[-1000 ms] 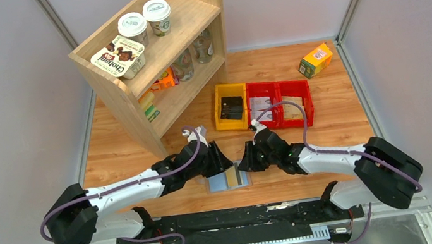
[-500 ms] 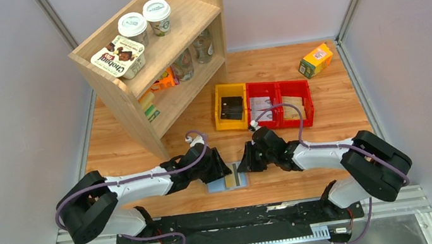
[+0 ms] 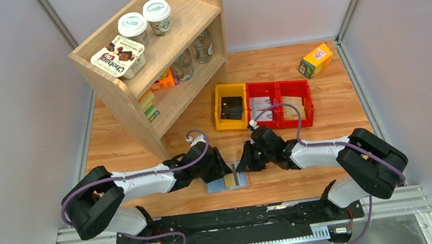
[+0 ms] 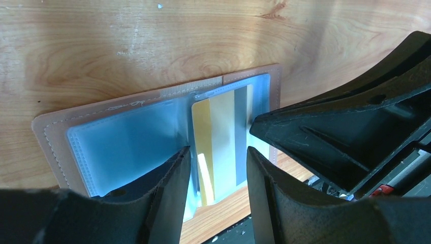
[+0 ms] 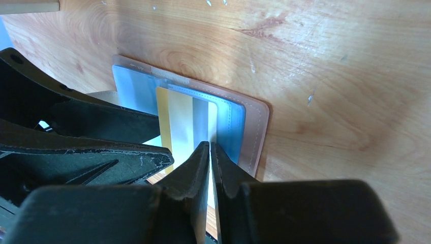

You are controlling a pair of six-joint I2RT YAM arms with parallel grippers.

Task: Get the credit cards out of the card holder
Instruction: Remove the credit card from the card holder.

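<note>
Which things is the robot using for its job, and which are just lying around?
For the job:
card holder
credit cards

Just lying about:
wooden shelf
cups
yellow bin
red bins
small carton

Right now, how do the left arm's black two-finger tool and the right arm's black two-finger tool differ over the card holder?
Opening: the left black two-finger tool has its fingers spread apart; the right black two-finger tool has its fingers almost together.
Contact: the left tool straddles the tan-yellow striped card without closing on it; the right tool appears to pinch that card's near edge.
Shared: both sit low over the open grey-blue two-panel card holder, facing each other.
</note>
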